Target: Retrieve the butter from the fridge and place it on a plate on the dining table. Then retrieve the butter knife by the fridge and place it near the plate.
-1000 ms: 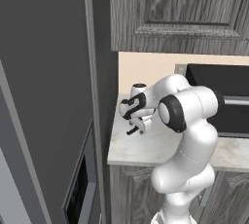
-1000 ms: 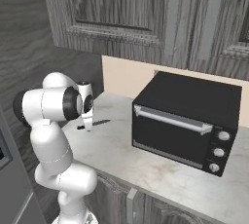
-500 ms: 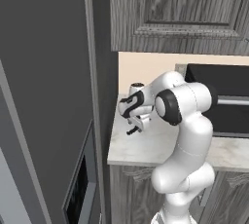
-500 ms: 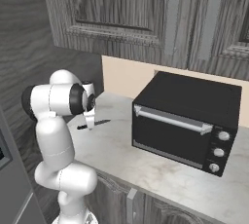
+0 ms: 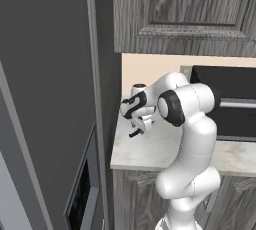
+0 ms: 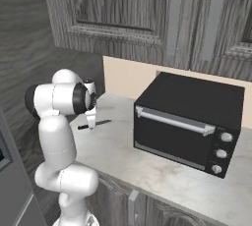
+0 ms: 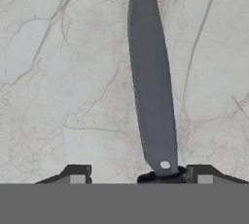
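Now, down at the near end of the hand view, the gripper (image 7: 137, 175) sits low over the small marbled counter (image 7: 58, 72) with its two dark fingertips (image 7: 75, 174) parted, one either side of the butter knife (image 7: 151, 86). They stand clearly apart and neither seems to press the knife; nothing is held yet, as far as can be told. The knife lies between them but off centre, closer to the right tip, with the black handle end right at the fingers. Its long axis runs straight away from the hand, so the jaws would close across the width, which looks right for a pinch.

Further out, the greyish blade stretches flat across the marble toward the top of that view. In the right base view the knife (image 6: 98, 123) lies near the counter's left end (image 6: 118, 156), well apart from the black toaster oven (image 6: 189, 122). In the left base view the fridge (image 5: 45, 99) stands just beside that end.
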